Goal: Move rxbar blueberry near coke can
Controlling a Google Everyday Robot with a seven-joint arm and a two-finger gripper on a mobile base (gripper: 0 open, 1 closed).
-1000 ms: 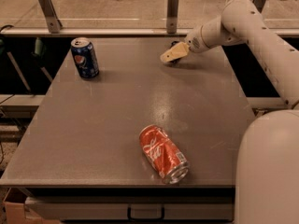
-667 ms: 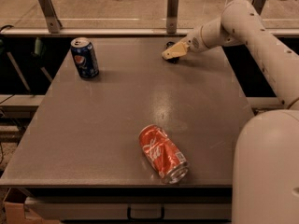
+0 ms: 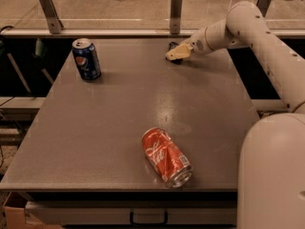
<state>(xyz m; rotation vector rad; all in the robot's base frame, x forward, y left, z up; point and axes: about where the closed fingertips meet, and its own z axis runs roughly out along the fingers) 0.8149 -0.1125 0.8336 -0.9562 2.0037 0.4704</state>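
The coke can (image 3: 166, 155), red and dented, lies on its side near the front edge of the grey table (image 3: 119, 113). My gripper (image 3: 174, 54) is at the far right of the table, low over the surface, reaching in from the right. A small dark shape (image 3: 172, 46) shows just behind the gripper's tip. I cannot tell whether it is the rxbar blueberry, and the bar shows nowhere else. The gripper is far behind and slightly right of the coke can.
A blue Pepsi can (image 3: 86, 58) stands upright at the far left of the table. A rail with metal posts (image 3: 176, 8) runs along the back edge. My white arm (image 3: 267, 46) and base (image 3: 274, 175) fill the right side.
The gripper has edged slightly toward the table's back edge and stayed low. Both cans have not moved.
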